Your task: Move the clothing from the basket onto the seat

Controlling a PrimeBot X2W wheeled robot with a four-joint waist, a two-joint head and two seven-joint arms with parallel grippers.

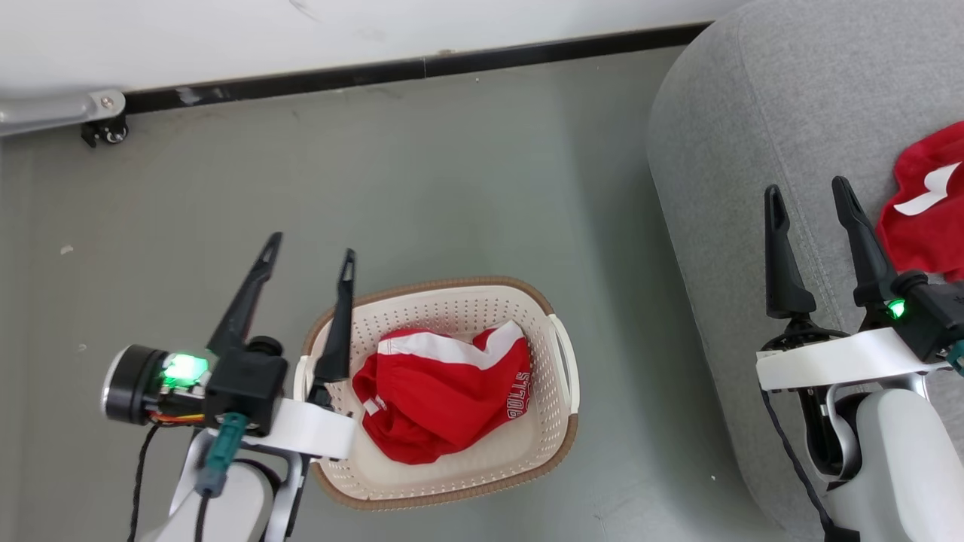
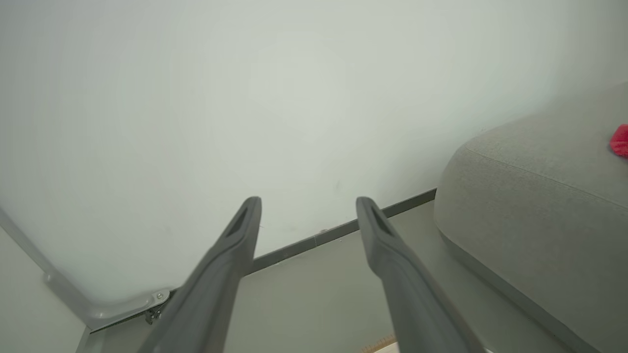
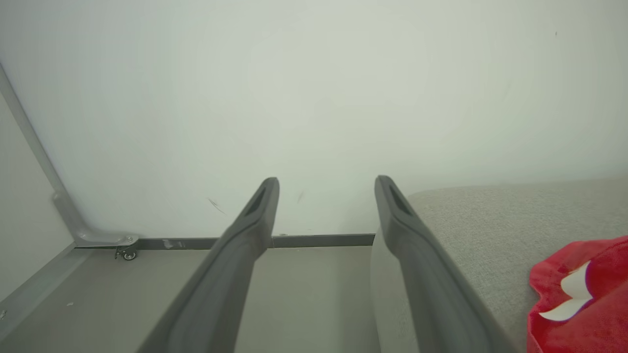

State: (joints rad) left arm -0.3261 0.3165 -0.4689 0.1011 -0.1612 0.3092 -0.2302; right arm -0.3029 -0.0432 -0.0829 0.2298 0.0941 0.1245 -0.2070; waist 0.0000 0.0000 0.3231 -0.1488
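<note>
The cream basket [image 1: 557,354] with a brown rim stands on the floor at lower centre, its edge [image 2: 380,347] just showing in the left wrist view. Inside lies red clothing [image 1: 444,399] with white trim and "BULLS" lettering. My left gripper [image 1: 310,245] [image 2: 308,203] hovers open at the basket's left rim, holding nothing. The grey seat [image 1: 783,98] [image 2: 530,206] [image 3: 495,220] fills the right side, with another red garment [image 1: 930,203] [image 2: 620,140] [image 3: 581,299] lying on it. Above the seat's left part my right gripper [image 1: 808,192] [image 3: 326,181] is open and empty, just left of that garment.
A white wall with a dark baseboard [image 1: 422,68] runs along the far side. A grey metal bracket with a small caster [image 1: 105,129] [image 3: 126,252] sits at the far left by the wall. Grey-green floor [image 1: 452,188] lies between basket, wall and seat.
</note>
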